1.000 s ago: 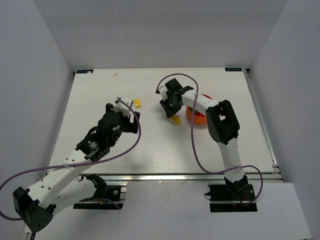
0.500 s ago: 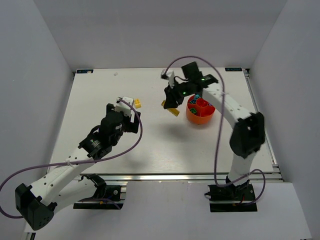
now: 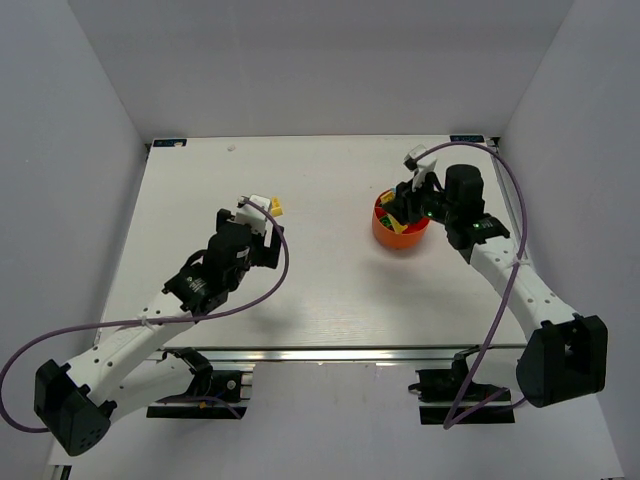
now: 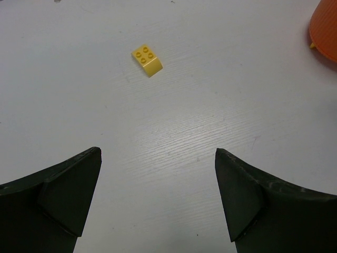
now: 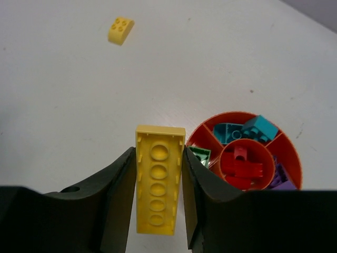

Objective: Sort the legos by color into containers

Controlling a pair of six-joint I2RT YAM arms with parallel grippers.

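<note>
Right gripper [image 5: 158, 158] clamped on long yellow brick [image 5: 158, 182], over bowl [image 5: 288, 141] rim. Left gripper [image 4: 157, 154] jaws wide apart; small yellow brick [image 4: 147, 59] just beyond.

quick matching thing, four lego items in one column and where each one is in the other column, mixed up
1. long yellow brick
2. small yellow brick
3. red bricks
4. teal bricks

A. middle cup of the bowl
B. lying loose on the table
C. outer section of the bowl
D. clamped in the right gripper

Pairs: 1-D, 2-B, 3-A, 4-C
</note>
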